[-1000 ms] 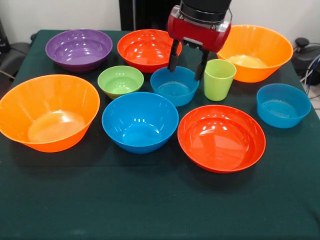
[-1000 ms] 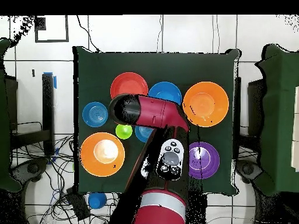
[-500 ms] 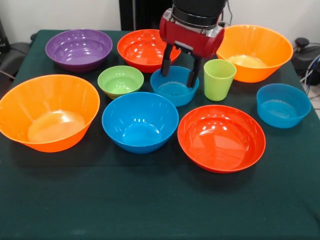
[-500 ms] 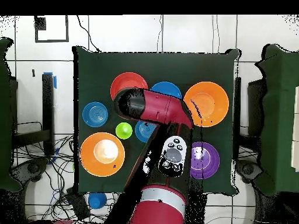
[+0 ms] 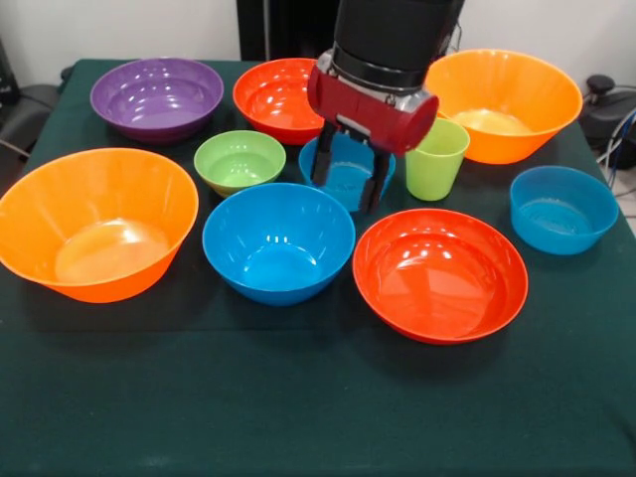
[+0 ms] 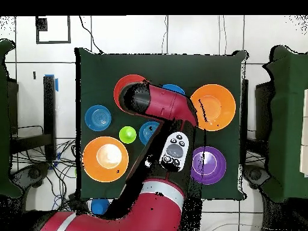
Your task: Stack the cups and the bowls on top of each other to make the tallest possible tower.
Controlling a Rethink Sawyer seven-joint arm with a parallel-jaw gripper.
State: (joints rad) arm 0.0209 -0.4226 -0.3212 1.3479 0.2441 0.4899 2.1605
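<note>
Gripper point(image 5: 346, 184) moving toward the front past small blue bowl point(image 5: 347, 171), fingers point(image 5: 321, 166) spread high above the table; no tower started, first grasp not yet imminent

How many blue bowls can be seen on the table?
3 blue plastic bowls: a large one at front centre, a small one behind the gripper, and another small one at the right edge. None appears hidden.

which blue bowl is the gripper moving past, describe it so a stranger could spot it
On the green table, find the lime-green cup and the small lime-green bowl. The small blue bowl sits between them, behind the open gripper. It is smaller than the blue bowl in front of it.
</note>
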